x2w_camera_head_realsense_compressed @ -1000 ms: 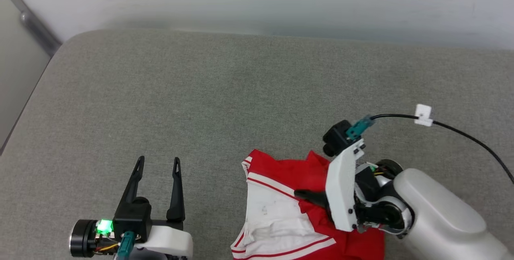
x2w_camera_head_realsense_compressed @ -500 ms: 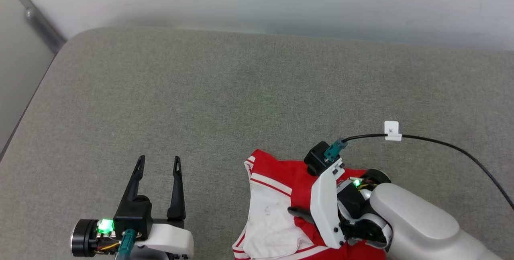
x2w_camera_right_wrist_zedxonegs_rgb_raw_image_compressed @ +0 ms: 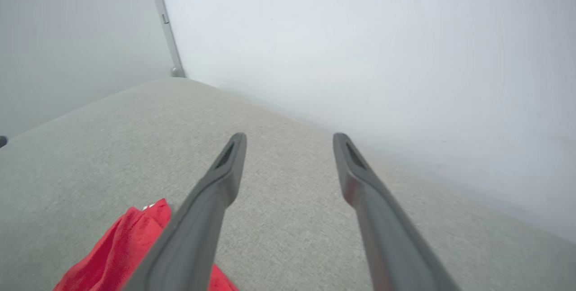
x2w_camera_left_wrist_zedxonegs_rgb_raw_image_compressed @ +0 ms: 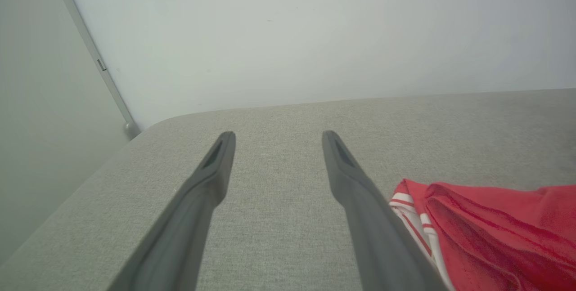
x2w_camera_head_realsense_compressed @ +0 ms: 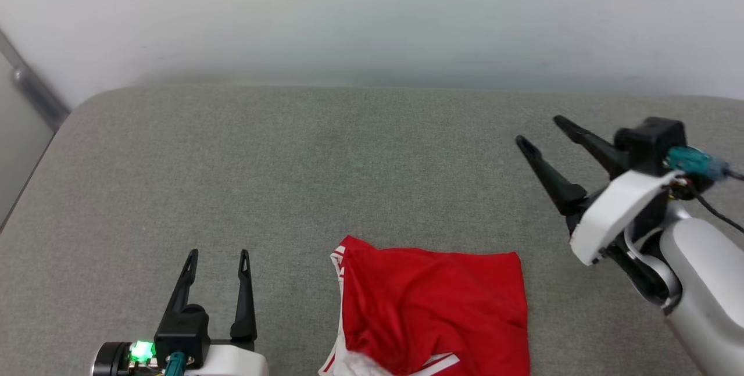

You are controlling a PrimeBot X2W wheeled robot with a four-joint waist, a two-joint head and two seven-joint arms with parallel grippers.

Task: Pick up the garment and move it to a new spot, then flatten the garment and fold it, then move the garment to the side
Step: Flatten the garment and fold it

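The garment [x2w_camera_head_realsense_compressed: 433, 309], red with white striped trim along its left and bottom edges, lies folded in a compact bundle on the grey cushioned surface [x2w_camera_head_realsense_compressed: 325, 172] near the front. My right gripper [x2w_camera_head_realsense_compressed: 539, 130] hangs open above the surface, up and to the right of the garment, holding nothing. Left of the garment, my left gripper [x2w_camera_head_realsense_compressed: 218, 254] rests open and empty, fingers pointing away from me. The left wrist view has the garment [x2w_camera_left_wrist_zedxonegs_rgb_raw_image_compressed: 490, 228] just right of the gripper's right finger [x2w_camera_left_wrist_zedxonegs_rgb_raw_image_compressed: 360, 192]. In the right wrist view the garment's [x2w_camera_right_wrist_zedxonegs_rgb_raw_image_compressed: 121, 250] corner lies lower left of the open fingers [x2w_camera_right_wrist_zedxonegs_rgb_raw_image_compressed: 211, 201].
A pale wall [x2w_camera_head_realsense_compressed: 372, 10] rises behind the surface's rounded far edge. At the left a grey metal post [x2w_camera_head_realsense_compressed: 32, 91] runs down beside the surface's corner. A black cable [x2w_camera_head_realsense_compressed: 718, 213] trails from my right wrist.
My right gripper has let go of the garment, opened, and lifted away to the upper right. The garment now lies with its red side on top. The head camera has tilted.
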